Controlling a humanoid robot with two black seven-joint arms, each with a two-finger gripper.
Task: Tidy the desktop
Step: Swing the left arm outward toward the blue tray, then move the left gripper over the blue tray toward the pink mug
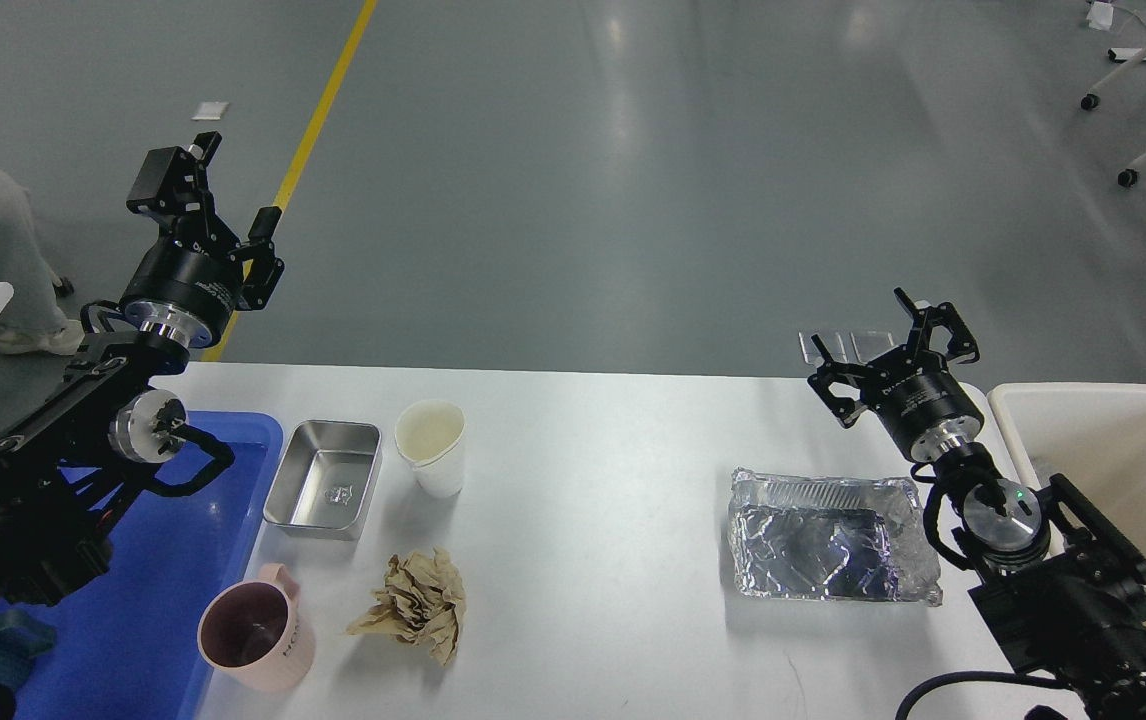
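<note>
Our left end effector [211, 200] is up in the air past the far left edge of the surface [593, 480]. Its 2 fingers are spread apart and hold nothing. Our right end effector [893, 345] hangs over the far right part of the surface. Its fingers are spread apart too, and they hold nothing.

Just in front of the right end effector a crinkly foil tray [828, 538] lies flat on the surface. A cream-white bin [1123, 440] stands at the right edge, right next to our right arm.

Below our left arm a blue tray [148, 580] sits on the left end of the surface. Beside it is a small steel pan [324, 478], and next to that stands a white paper cup [430, 447]. Nearer to us a pink mug [255, 630] stands upright at the blue tray's edge. A crumpled ball of brown paper [415, 603] lies near the mug.

The big white surface fills the lower part of our view, and all these things rest on it.
</note>
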